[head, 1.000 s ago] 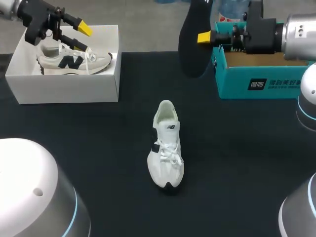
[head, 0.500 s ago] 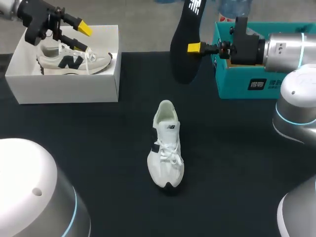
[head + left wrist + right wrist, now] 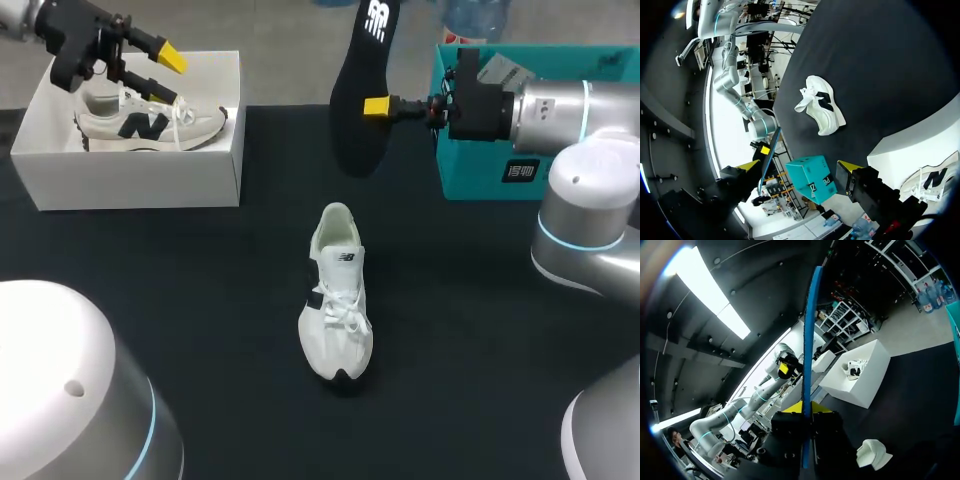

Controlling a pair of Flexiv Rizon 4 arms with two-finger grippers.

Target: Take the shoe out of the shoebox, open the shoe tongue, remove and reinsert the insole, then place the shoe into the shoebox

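Right gripper pinched the black insole, held upright in the air over the desk's far edge, beside the teal shoebox. White shoe lay mid-desk, toe toward the near edge. Left gripper, fingers spread and empty, hung over the white shoebox at the far left corner, second shoe inside.

White shoe with black patches, black insole, teal shoebox, white box.
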